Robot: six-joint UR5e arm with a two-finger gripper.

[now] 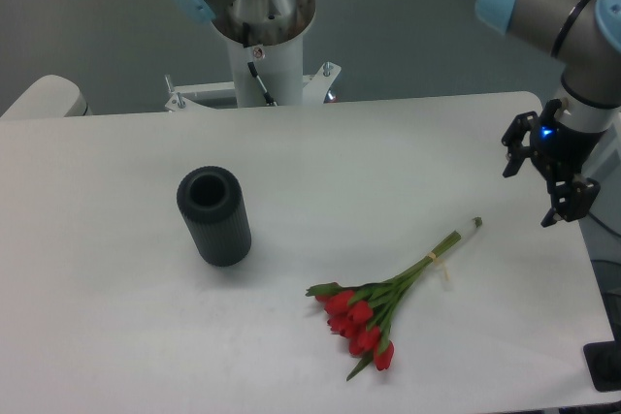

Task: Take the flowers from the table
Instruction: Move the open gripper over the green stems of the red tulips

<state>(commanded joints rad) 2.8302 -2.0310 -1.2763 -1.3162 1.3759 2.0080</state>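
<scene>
I judge this the approach step: nothing is grasped. The flowers (383, 305) lie flat on the table (320, 152), right of the black ribbed cylinder (214, 215), stems pointing up-right. My gripper (543, 174) hangs spread and empty beyond the stem tips (near the table's right edge). Next I'd descend over the stems.

The flowers (388, 302) lie flat on the table (116, 336) at lower centre, heads toward the bottom. A black ribbed cylinder (214, 215) stands left of them. The gripper (539, 181) hangs open at the right edge, well apart from both.
</scene>
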